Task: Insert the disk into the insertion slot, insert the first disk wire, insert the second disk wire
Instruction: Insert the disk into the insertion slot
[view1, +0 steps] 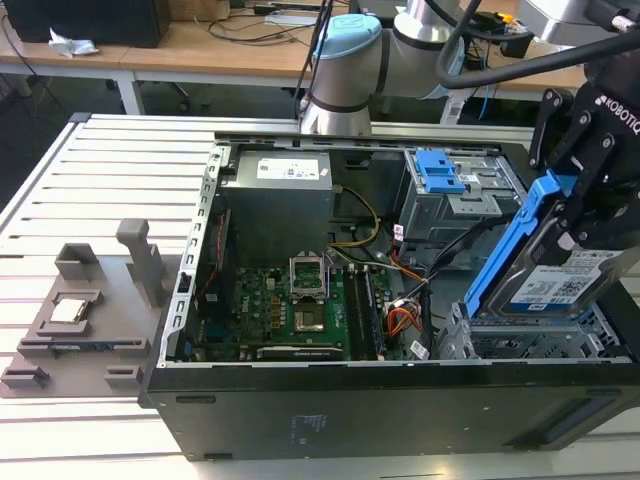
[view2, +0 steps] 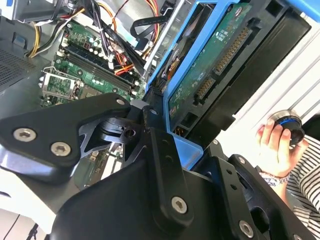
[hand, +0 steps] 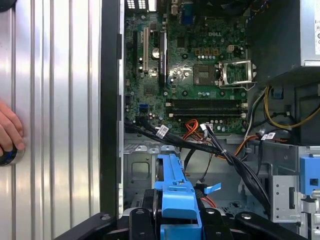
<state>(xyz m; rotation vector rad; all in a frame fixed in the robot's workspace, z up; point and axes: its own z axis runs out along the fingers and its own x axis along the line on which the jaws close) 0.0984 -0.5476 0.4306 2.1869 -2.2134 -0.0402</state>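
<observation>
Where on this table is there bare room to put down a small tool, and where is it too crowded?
Bare slatted table lies between the grey fixture and the table's far edge, beside the computer case. Crowded: the cables beside the insertion slot, where the gripper holds the disk.

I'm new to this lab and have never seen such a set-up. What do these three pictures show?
The jointed grey-and-blue machine is a robot arm; the black claw at its end is its tool. The exterior view comes from a camera standing off the arm, looking down on an open computer case on a slatted table. Both wrist views come from cameras riding on the arm, looking past the tool into the case. The tool is clamped on the disk, a hard drive in a blue frame, held tilted over the insertion slot, a low grey metal cage. At the exterior view's left lies a grey holder. A person's hand rests on a round knob on the table.
</observation>
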